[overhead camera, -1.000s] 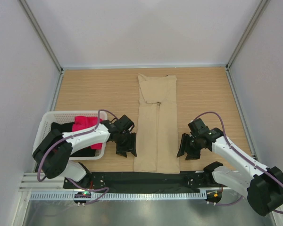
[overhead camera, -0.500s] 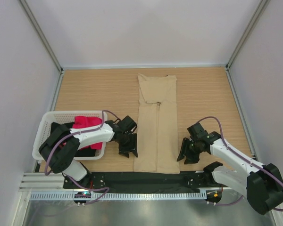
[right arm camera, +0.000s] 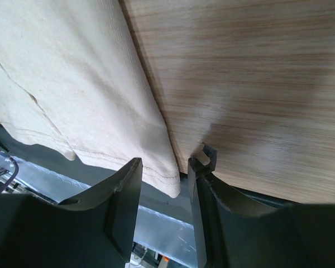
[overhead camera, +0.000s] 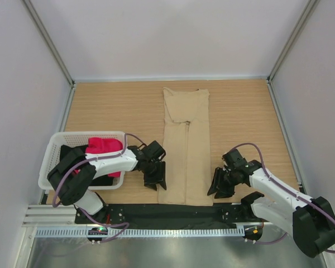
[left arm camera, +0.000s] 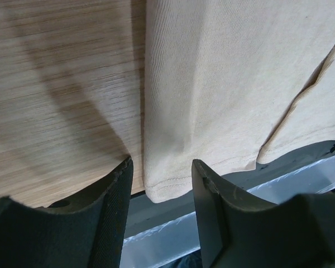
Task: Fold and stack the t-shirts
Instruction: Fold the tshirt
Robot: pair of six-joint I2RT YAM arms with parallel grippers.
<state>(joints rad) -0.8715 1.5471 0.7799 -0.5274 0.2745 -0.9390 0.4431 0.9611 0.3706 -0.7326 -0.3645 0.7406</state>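
A pale wooden table (overhead camera: 106,106) stands evenly lit between plain white walls (overhead camera: 167,33), with grey metal posts (overhead camera: 49,42) running to its far corners and a black strip (overhead camera: 167,213) and slotted rail (overhead camera: 156,232) along its near edge.

The left arm (overhead camera: 106,162) and right arm (overhead camera: 279,192) have smooth white shells between bulky black joint housings, each trailing a looping purple-grey cable (overhead camera: 247,144), while the left gripper (overhead camera: 155,180) and right gripper (overhead camera: 219,188) are matte black with tapering, narrow-tipped fingers (left arm camera: 109,223).
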